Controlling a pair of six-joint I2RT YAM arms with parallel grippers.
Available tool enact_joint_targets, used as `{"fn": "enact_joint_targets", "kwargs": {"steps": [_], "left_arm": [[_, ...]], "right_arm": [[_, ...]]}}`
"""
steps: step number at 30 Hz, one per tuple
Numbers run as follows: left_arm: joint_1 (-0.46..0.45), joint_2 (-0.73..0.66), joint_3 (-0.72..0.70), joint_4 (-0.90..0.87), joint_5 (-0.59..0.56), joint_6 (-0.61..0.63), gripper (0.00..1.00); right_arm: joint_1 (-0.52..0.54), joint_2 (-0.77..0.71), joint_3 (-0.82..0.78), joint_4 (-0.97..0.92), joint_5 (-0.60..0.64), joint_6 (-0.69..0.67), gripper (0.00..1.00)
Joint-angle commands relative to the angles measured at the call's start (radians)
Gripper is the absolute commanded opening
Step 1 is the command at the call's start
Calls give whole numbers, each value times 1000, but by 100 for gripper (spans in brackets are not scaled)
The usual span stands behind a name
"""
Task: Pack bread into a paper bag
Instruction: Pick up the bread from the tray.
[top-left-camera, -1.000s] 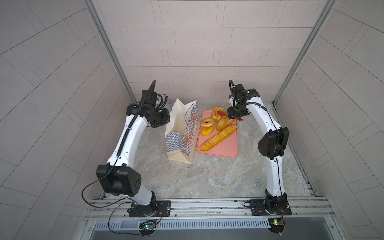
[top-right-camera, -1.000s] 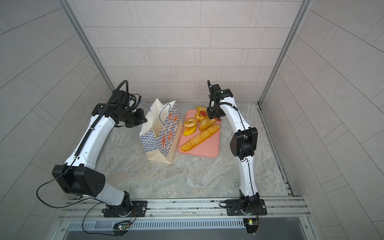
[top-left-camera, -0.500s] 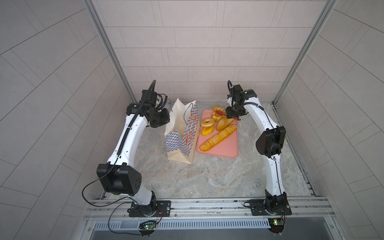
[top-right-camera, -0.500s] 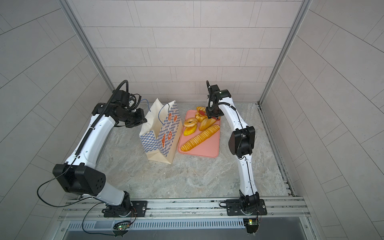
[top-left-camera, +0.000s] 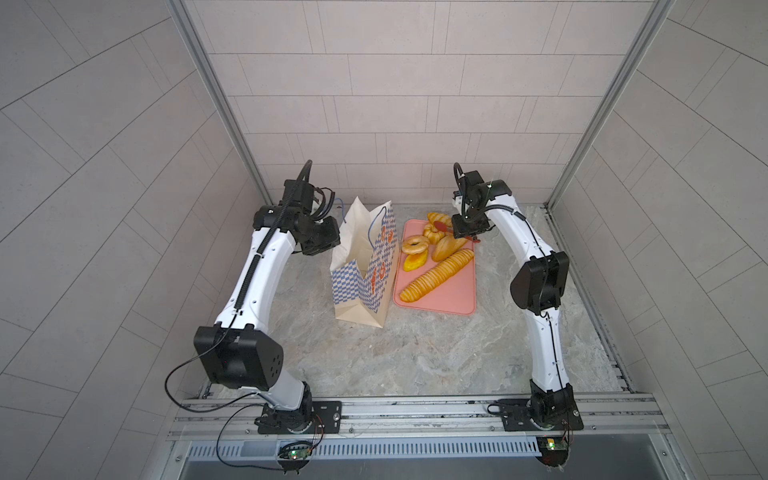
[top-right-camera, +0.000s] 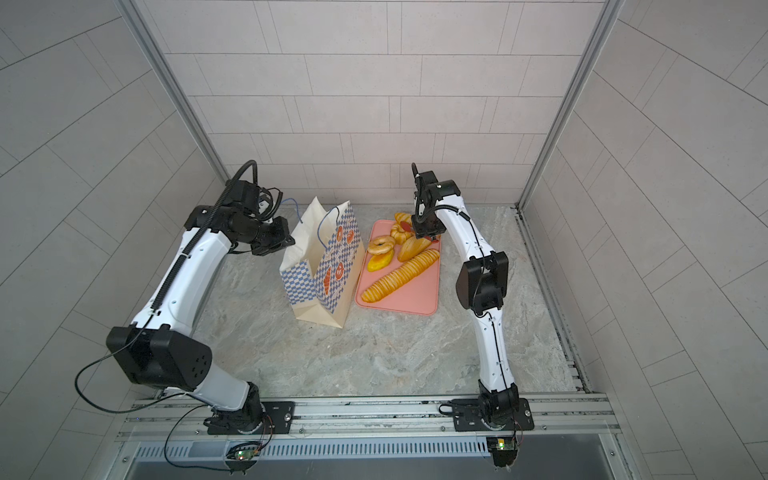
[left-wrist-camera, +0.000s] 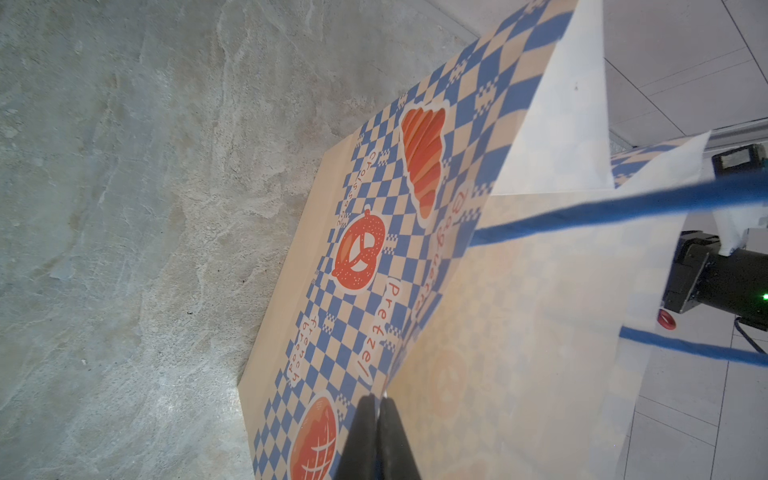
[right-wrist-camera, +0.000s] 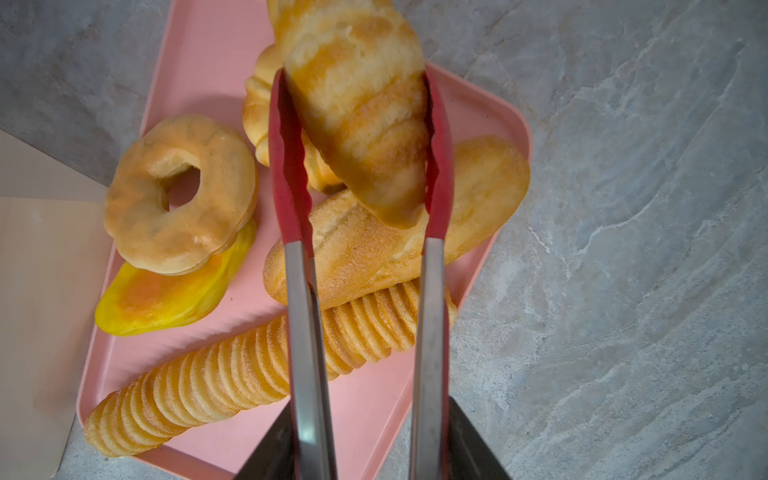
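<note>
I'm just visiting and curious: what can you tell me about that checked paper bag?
The paper bag is cream paper printed with blue-and-white checks and orange pretzel and croissant pictures, with blue cord handles. It stands upright, mouth open, on the marbled table beside the pink tray. The left gripper, jaws shut, pinches its top edge.

Both top views are bright, evenly lit from overhead; the grey marbled stone counter (top-left-camera: 415, 357) shows only faint, soft shadows beside the blue-and-white checked cream paper bag (top-left-camera: 349, 286). Wide-angle perspective stretches the pale grey wall tiles (top-left-camera: 415, 95) toward the frame edges. In the left wrist view the bag's blue cord handle (left-wrist-camera: 623, 205) and the dark left claw (left-wrist-camera: 377, 436) sit blurred, close to the lens. In the right wrist view the glossy golden toy croissant (right-wrist-camera: 357, 104) is soft, the red-tipped steel tongs (right-wrist-camera: 430, 311) dully shiny.
</note>
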Motion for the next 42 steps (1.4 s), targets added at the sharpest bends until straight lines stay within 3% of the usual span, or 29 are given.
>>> {"fn": "enact_joint_targets", "kwargs": {"steps": [1, 6, 14, 23, 36, 42], "left_arm": [[8, 24, 14, -15, -6, 7, 0], [9, 21, 12, -2, 4, -1, 0], [19, 10, 13, 15, 13, -13, 11], [29, -16, -6, 41, 33, -25, 0], [74, -70, -45, 84, 65, -62, 0], [87, -77, -60, 105, 94, -79, 0]], "right_arm": [[2, -21, 18, -36, 8, 0, 46], [4, -58, 17, -71, 7, 23, 43], [18, -183, -19, -75, 5, 67, 42], [69, -330, -38, -117, 6, 116, 41], [159, -552, -128, -69, -2, 246, 40], [216, -693, -254, 85, -24, 379, 41]]}}
